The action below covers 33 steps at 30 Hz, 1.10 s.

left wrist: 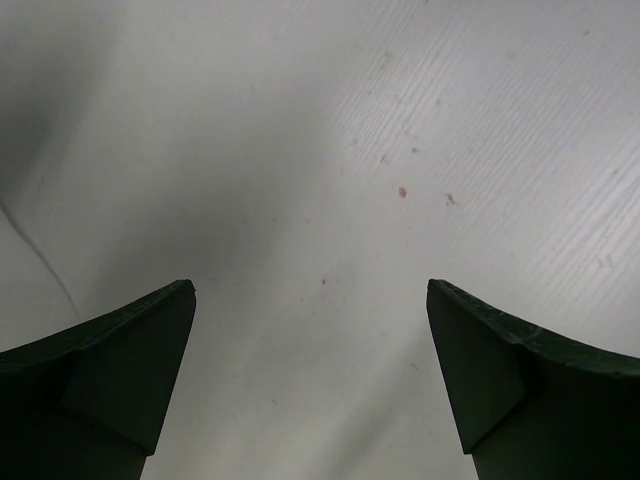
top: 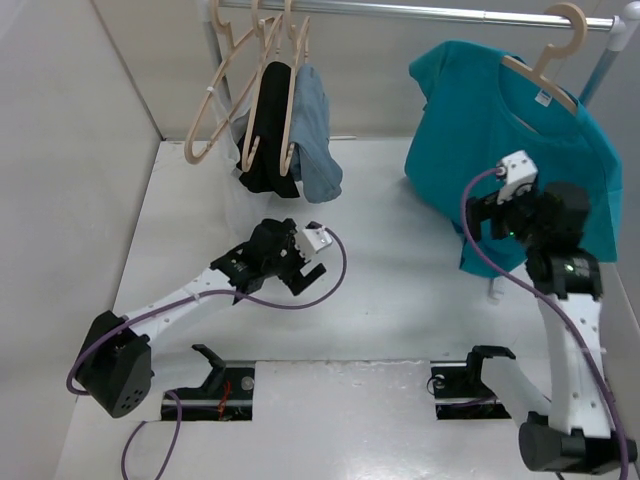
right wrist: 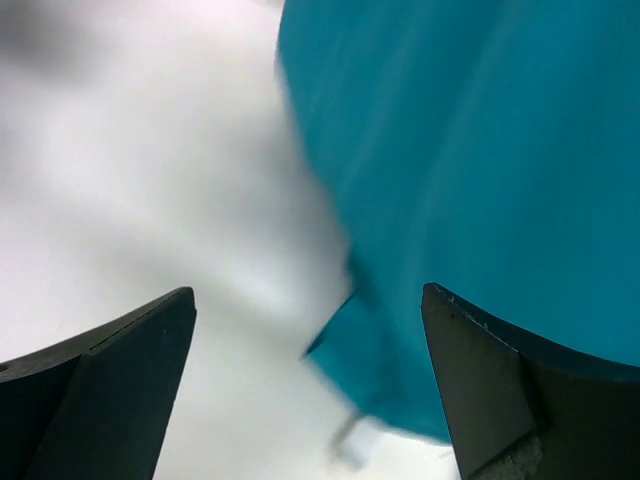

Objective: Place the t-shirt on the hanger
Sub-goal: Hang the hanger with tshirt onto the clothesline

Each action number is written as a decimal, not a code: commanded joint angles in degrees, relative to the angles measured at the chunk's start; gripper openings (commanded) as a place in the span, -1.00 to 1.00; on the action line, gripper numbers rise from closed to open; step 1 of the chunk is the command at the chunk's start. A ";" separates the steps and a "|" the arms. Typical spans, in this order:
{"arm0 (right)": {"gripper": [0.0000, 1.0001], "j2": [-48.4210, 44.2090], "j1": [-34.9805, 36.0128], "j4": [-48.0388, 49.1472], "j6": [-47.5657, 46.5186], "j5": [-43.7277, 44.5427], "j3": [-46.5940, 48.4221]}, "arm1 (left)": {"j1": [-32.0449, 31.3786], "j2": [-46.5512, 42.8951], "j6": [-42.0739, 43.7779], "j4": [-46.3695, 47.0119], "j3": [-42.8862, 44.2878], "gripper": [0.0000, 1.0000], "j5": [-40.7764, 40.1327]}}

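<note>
At the far left of the rail, a sheer white garment hung on a hanger. Just beside it a black garment and a grey-blue garment hung close together, their lower ends bunched near the white table. In front of these, the left arm lay stretched low across the table toward the middle. The left gripper was spread wide with nothing between its fingers, and its wrist view showed only bare, lightly speckled tabletop. A purple cable looped out beside it. To the right, the teal t-shirt was on the hanger, whose hook sat over the right end of the rail. One pale arm of the hanger ran across the open neck beside a small white label, and the cloth fell in a broad drape toward the table; whether the hem touched the surface could not be told. The right arm stood raised in front of the shirt's lower right part. The right gripper was likewise spread wide and held nothing. Its blurred wrist view showed teal cloth filling the upper right, close ahead of the fingers but not between them.
</note>
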 commanded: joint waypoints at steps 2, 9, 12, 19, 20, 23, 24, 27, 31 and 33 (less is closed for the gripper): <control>0.98 -0.58 -0.23 7.62 8.37 -5.40 -14.04 | -0.30 -2.60 -5.54 7.60 -4.75 1.00 -9.37; 0.98 -0.51 -0.23 19.49 15.32 -3.29 -27.93 | -0.30 -3.73 -11.87 18.85 -11.52 1.00 -21.68; 0.98 3.61 -0.23 21.62 16.29 -3.29 -30.41 | -0.30 -3.74 -14.42 21.50 -13.72 1.00 -25.20; 0.98 12.41 -0.23 25.39 16.56 -3.91 -31.72 | 0.23 -4.79 -16.17 25.03 -16.71 1.00 -29.42; 0.98 12.42 -0.23 25.92 16.56 -4.52 -31.72 | 0.23 -5.32 -16.18 25.03 -17.40 1.00 -29.42; 0.98 13.03 -0.23 26.45 15.85 -5.57 -32.25 | 0.23 -5.84 -16.71 25.03 -17.94 1.00 -29.42; 0.98 12.51 -0.23 26.46 15.85 -5.58 -32.77 | 0.75 -5.85 -16.71 25.03 -18.46 1.00 -29.42; 0.98 11.11 -0.23 26.46 15.85 -3.65 -33.31 | 0.75 -5.85 -16.71 25.03 -18.99 1.00 -29.42; 0.98 10.05 -0.23 25.93 15.85 -3.03 -34.44 | 0.75 -6.38 -16.71 25.03 -18.99 1.00 -29.42; 0.98 10.04 -0.23 25.93 15.85 -3.03 -34.45 | 0.75 -6.38 -16.71 25.03 -18.99 1.00 -29.42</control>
